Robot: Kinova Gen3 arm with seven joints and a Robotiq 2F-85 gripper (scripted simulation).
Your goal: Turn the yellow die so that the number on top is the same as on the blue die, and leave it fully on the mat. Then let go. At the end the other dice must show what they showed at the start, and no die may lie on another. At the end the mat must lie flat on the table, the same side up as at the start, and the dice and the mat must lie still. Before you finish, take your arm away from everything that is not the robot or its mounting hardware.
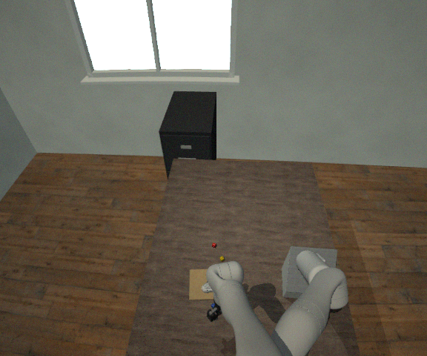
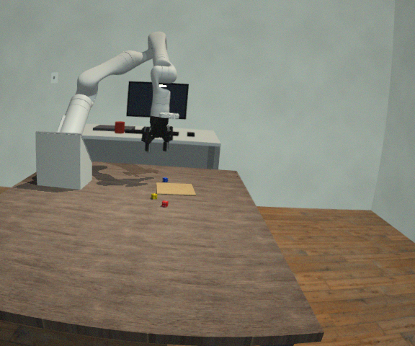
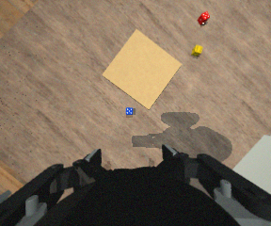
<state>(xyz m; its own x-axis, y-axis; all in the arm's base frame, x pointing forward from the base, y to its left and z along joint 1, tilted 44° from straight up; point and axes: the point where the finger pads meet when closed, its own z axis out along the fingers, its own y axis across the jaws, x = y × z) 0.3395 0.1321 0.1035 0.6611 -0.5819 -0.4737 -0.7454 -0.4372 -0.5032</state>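
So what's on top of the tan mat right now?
No die rests on the mat. The yellow die, blue die and red die all sit on the table beside it. The open gripper hangs above.

Smooth white rounded arm [image 2: 106,67] links on a pale grey box base [image 2: 63,160]; black gripper [image 2: 156,145] with grey bolts.
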